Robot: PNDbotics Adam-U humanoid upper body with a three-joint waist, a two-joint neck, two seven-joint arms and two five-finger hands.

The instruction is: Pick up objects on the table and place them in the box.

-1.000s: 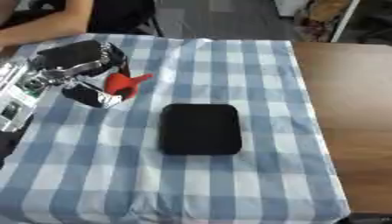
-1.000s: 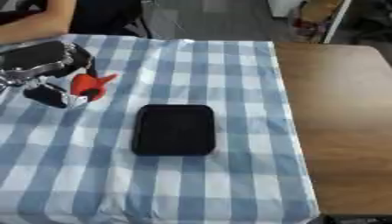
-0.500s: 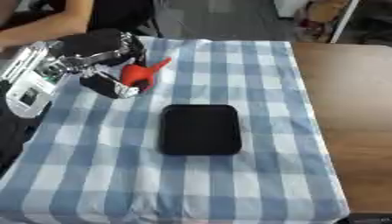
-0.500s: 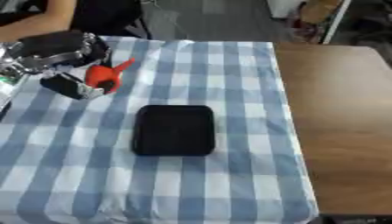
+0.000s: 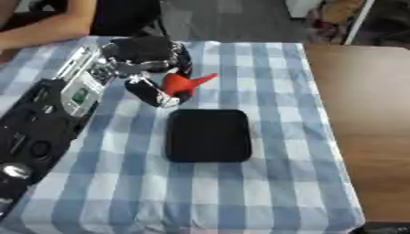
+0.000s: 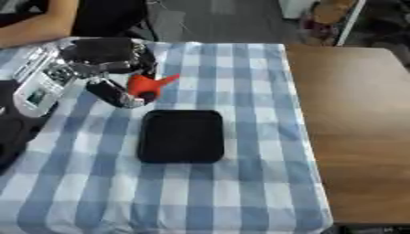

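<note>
Left eye: left hand [image 5: 148, 68] curls round a red object [image 5: 182, 84], just beyond the black box [image 5: 208, 135] on the checked cloth [image 5: 264, 183].

Right eye: same grip, object [image 6: 148, 86] near the box's far-left corner. Best bet: carry over the box's middle, lower, then release. Right hand unseen.

A blue-checked cloth [image 5: 264, 183] covered the tabletop [image 5: 368, 114]; a black tray [image 5: 208, 135] lay flat on its middle.

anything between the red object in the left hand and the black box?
Nothing: only bare checked cloth separates the red object in the left hand from the black box, left eye view.
</note>
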